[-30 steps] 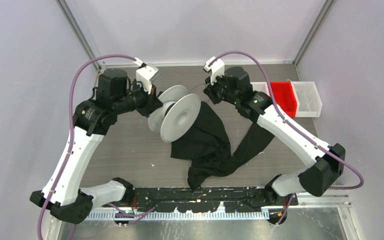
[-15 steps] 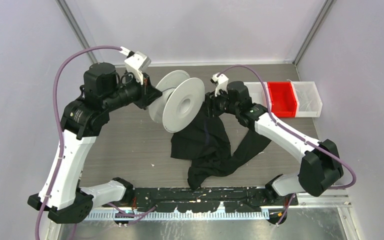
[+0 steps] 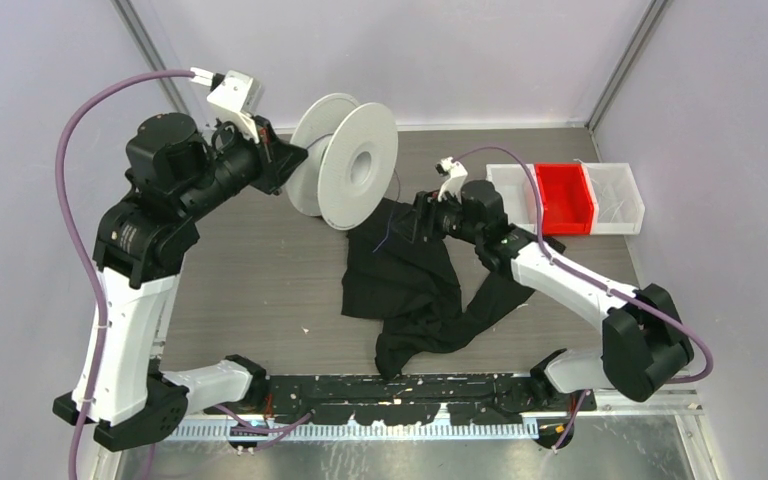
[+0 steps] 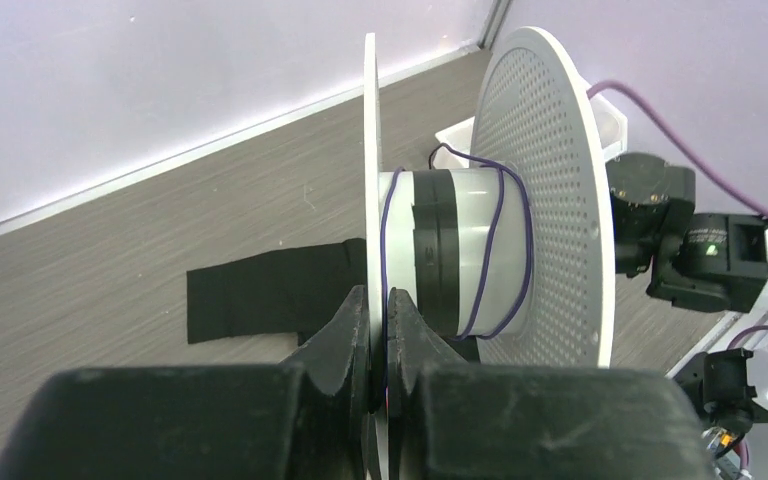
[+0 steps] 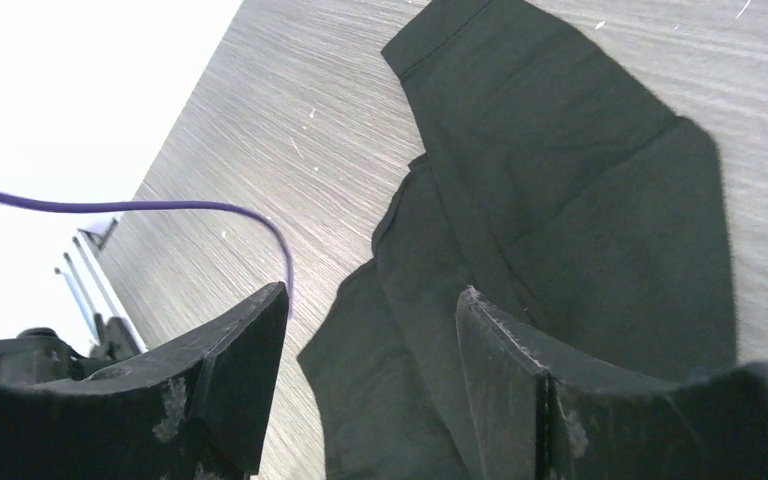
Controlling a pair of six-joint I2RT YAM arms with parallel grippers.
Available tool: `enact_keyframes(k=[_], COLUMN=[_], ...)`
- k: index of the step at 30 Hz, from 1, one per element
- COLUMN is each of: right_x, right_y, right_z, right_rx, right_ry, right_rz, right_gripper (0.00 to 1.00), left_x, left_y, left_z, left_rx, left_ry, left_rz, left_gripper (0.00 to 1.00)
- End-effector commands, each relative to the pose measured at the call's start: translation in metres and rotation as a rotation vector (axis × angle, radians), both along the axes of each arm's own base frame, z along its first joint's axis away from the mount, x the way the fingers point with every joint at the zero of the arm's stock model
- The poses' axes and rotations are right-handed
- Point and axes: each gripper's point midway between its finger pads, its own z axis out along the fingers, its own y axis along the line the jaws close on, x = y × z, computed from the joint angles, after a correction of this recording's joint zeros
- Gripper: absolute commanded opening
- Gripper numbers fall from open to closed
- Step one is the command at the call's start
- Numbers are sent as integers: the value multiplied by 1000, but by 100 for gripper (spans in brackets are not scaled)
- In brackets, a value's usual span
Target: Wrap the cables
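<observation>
Since a second ago the left arm has been lifting the spool (image 3: 355,160) toward 12 o'clock. The left gripper (image 4: 380,300) is clenching one flange, axle lying 9-to-3. One thin purple cable (image 4: 529,240) is looping the hub, trailing toward 5 o'clock beside the right gripper (image 5: 370,300), which is hanging released over one black cloth (image 3: 410,280).
</observation>
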Motion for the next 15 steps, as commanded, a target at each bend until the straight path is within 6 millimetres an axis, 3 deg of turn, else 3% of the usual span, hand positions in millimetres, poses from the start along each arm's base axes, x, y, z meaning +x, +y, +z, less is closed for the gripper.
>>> enact_keyframes(k=[1, 5, 15], right_x=[-4, -11, -25], right_y=[13, 12, 23], right_z=[24, 25, 36], right_rx=[261, 384, 611], right_ry=[0, -69, 15], right_rz=[-28, -51, -42], right_gripper=[68, 70, 70], left_x=[2, 4, 6], left_y=[3, 4, 6], left_z=[45, 46, 48], left_rx=[-104, -112, -115], left_ry=[-116, -114, -126], left_rz=[36, 49, 65], left_gripper=[0, 0, 0])
